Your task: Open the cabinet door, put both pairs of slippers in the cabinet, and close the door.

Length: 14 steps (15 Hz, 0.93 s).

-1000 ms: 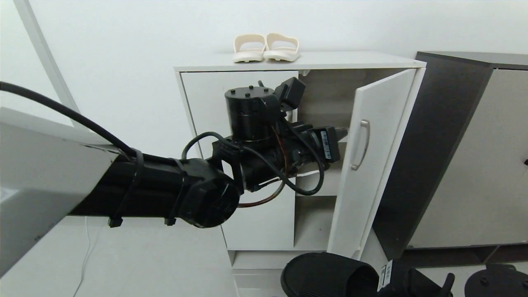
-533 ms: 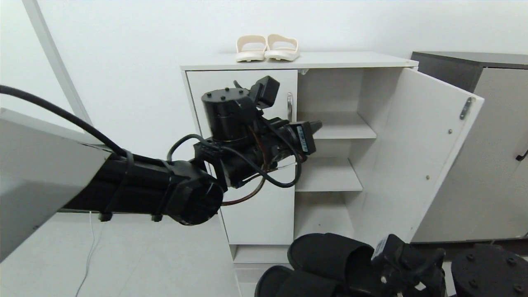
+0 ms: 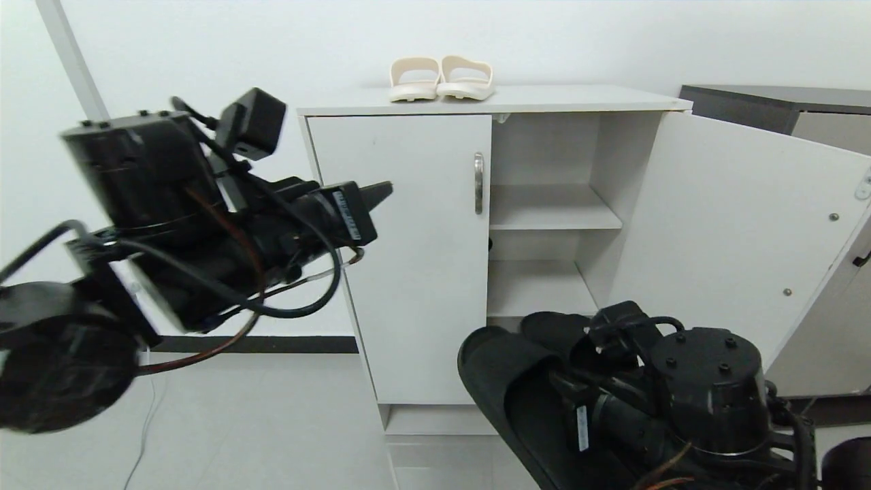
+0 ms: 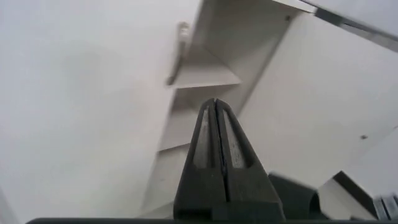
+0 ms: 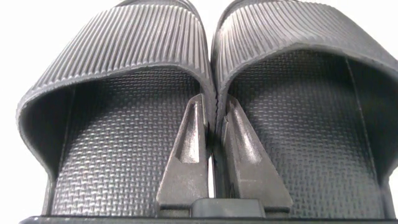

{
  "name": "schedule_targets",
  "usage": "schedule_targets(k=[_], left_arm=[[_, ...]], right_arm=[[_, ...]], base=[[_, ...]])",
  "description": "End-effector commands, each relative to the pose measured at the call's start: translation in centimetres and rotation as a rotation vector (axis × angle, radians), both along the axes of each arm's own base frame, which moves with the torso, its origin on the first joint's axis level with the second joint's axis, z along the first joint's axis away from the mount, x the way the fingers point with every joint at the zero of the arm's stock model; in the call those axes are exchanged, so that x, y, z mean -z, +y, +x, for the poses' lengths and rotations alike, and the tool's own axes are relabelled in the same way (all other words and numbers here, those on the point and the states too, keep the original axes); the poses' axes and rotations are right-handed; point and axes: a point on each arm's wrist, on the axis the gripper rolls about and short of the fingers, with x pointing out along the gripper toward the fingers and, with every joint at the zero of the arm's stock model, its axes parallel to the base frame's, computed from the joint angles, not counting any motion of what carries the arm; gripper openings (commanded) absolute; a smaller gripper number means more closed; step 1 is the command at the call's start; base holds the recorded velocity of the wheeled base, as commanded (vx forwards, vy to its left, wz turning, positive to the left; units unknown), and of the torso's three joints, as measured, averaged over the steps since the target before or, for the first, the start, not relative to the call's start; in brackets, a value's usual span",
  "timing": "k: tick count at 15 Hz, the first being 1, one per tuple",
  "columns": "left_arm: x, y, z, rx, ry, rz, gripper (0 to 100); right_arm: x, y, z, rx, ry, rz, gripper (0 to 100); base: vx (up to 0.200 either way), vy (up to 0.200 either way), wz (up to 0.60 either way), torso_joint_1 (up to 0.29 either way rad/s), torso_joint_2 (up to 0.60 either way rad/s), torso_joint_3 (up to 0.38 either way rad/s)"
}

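The white cabinet [image 3: 544, 99] has its right door [image 3: 735, 231] swung wide open, showing bare shelves [image 3: 551, 211]. Its left door [image 3: 415, 272], with a metal handle [image 3: 478, 182], is closed. A cream pair of slippers [image 3: 441, 79] sits on the cabinet top. My left gripper [image 3: 384, 190] is shut with nothing in it and hovers in front of the closed left door; it appears as the left gripper [image 4: 215, 106] near the handle [image 4: 179, 53]. My right gripper [image 5: 213, 102] is shut on the touching inner edges of the black slippers [image 5: 124, 93]. These black slippers [image 3: 503, 381] hang low before the open compartment.
A dark grey cabinet [image 3: 776, 102] stands right of the white one, behind the open door. A pale frame post [image 3: 68, 54] runs up the wall at far left, and a thin cable [image 3: 146, 422] lies on the light floor.
The right door swung from half open to wide open. My left arm drew back leftward out of the opening. My right arm rose with the black slippers toward the cabinet.
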Motion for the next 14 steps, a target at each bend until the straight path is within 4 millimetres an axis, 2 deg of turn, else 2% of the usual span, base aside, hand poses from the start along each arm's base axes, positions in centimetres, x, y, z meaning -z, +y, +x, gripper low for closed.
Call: schedule_targets(k=[1, 4, 6, 8, 11, 14], left_arm=[[-1.2, 5.0, -6.8, -0.140, -0.035, 0.023, 0], [-0.4, 8.4, -12.0, -0.236, 0.014, 0.048, 0], [0.8, 10.0, -14.5, -0.340, 0.048, 0.062, 0], [2.3, 11.0, -16.2, -0.428, 0.070, 0.072, 0], [5.6, 13.5, -20.3, -0.779, 0.036, 0.151, 0], [9.0, 14.2, -24.0, -0.971, -0.009, 0.138, 0]], right_arm=[[0.6, 1.0, 1.9, 0.074, -0.001, -0.011, 0], [0.4, 1.9, 4.5, 0.262, -0.060, -0.017, 0], [0.4, 2.0, 5.7, 0.358, -0.089, -0.028, 0], [0.5, 1.9, 6.0, 0.388, -0.096, -0.036, 0], [0.5, 1.8, 5.9, 0.389, -0.096, -0.036, 0], [0.2, 1.9, 5.9, 0.394, -0.113, -0.023, 0]], base=[[0.000, 0.000, 0.00, 0.000, 0.00, 0.000], [0.000, 0.000, 0.00, 0.000, 0.00, 0.000], [0.000, 0.000, 0.00, 0.000, 0.00, 0.000], [0.000, 0.000, 0.00, 0.000, 0.00, 0.000], [0.000, 0.000, 0.00, 0.000, 0.00, 0.000], [0.000, 0.000, 0.00, 0.000, 0.00, 0.000]])
